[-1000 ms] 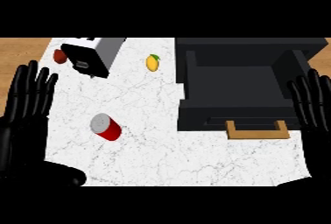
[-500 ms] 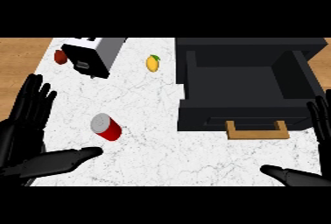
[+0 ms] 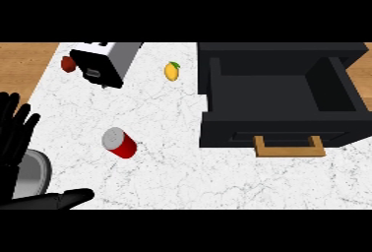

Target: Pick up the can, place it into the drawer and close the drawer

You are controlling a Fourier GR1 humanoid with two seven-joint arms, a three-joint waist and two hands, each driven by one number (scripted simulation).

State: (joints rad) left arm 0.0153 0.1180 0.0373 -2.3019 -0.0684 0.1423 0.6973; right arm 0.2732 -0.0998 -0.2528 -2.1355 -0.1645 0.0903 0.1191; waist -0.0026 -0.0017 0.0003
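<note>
A kitchen. A white marble counter (image 3: 189, 162) carries a silver toaster (image 3: 109, 61). A small yellow lemon (image 3: 171, 71) lies beside an open black drawer (image 3: 280, 96).

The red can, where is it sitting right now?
In the head view the red can stands on the white counter, left of centre, between the left hand and the open black drawer, and nothing touches it.

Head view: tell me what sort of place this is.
Most likely a kitchen counter: a white marble-patterned countertop carries a toaster, a red can standing on it, a small yellow fruit, and an open black drawer with a wooden handle.
</note>
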